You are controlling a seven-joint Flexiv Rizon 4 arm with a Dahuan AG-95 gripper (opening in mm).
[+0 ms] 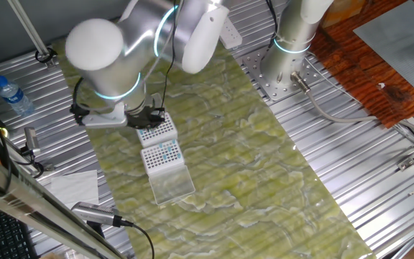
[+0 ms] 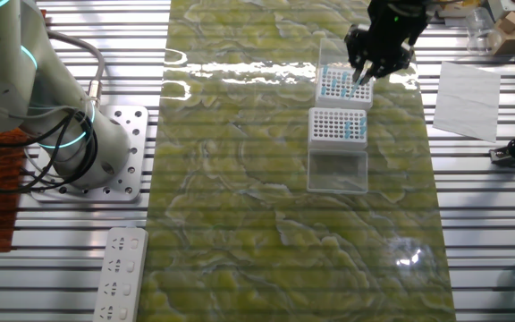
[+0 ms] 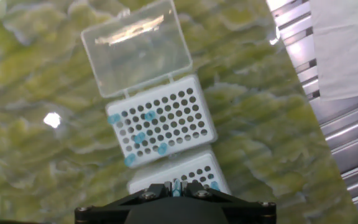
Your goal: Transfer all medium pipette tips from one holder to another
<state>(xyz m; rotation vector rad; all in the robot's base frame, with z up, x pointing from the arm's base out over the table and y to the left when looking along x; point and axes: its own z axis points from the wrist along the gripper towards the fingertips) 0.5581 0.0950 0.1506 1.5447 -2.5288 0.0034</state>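
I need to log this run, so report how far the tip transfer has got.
Done: a few medium pipette tips sit in the rack with the open lid.
In hand: the gripper is over the other rack, a blue tip between its fingers.
Left: that rack looks to hold several blue tips; most holes in the lidded rack are bare.

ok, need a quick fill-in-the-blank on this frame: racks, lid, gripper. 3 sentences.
1. The gripper hangs over the rack lying ____ from the clear lid.
2. The rack beside the lid has ____ of its holes bare.
3. The tips have ____ tops.

Missing words: farther; most; blue
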